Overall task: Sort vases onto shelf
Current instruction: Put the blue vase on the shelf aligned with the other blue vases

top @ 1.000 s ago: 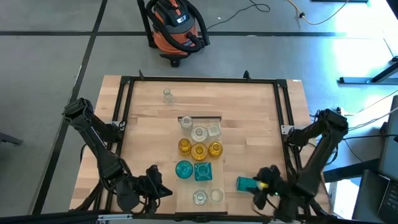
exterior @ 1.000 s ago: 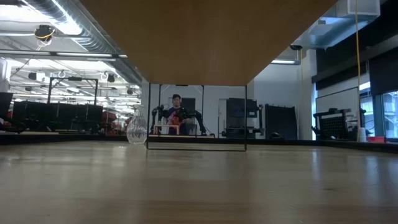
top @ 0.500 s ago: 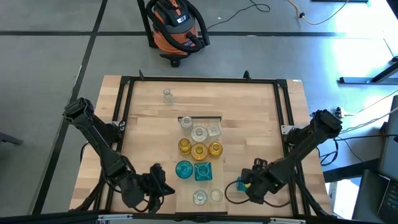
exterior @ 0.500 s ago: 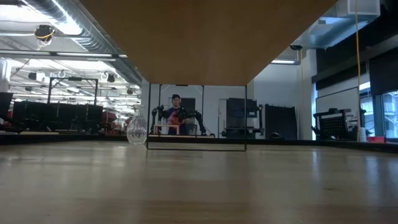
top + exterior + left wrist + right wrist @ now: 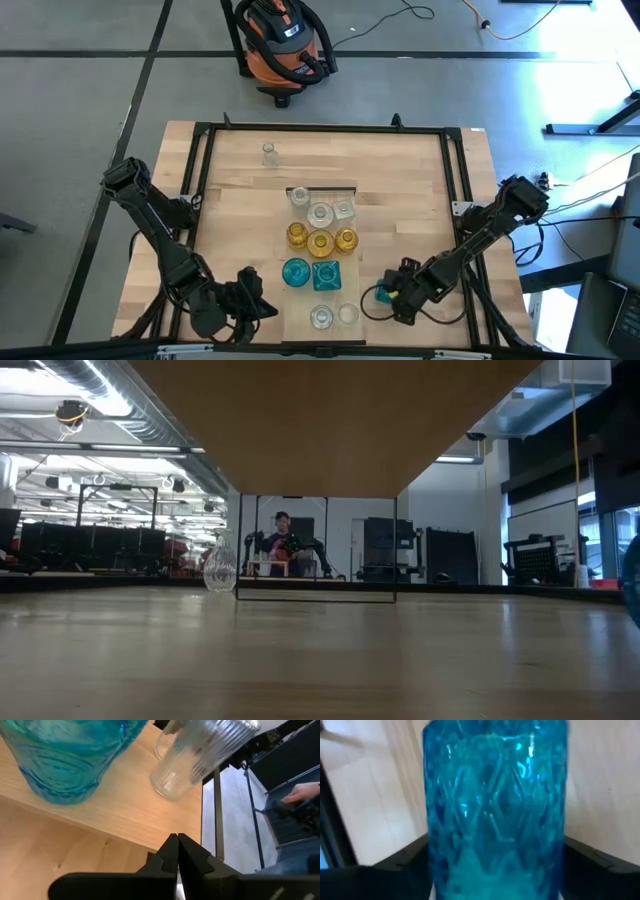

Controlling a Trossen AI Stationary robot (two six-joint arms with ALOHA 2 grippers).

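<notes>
Grasp step: right gripper (image 5: 388,295), fingers still open around a teal vase (image 5: 495,815), is closing on it; next, set it upright beside the teal pair; left gripper's (image 5: 177,851) fingers closed, empty.

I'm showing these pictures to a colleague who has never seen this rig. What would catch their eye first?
Probably the bright teal vase between the right gripper's open fingers near the table's front right, filling the right wrist view. Next, the rows of clear, amber and teal vases on the pale shelf mid-table, with one clear vase standing alone at the far left. The left gripper waits shut at the shelf's front left corner.
</notes>
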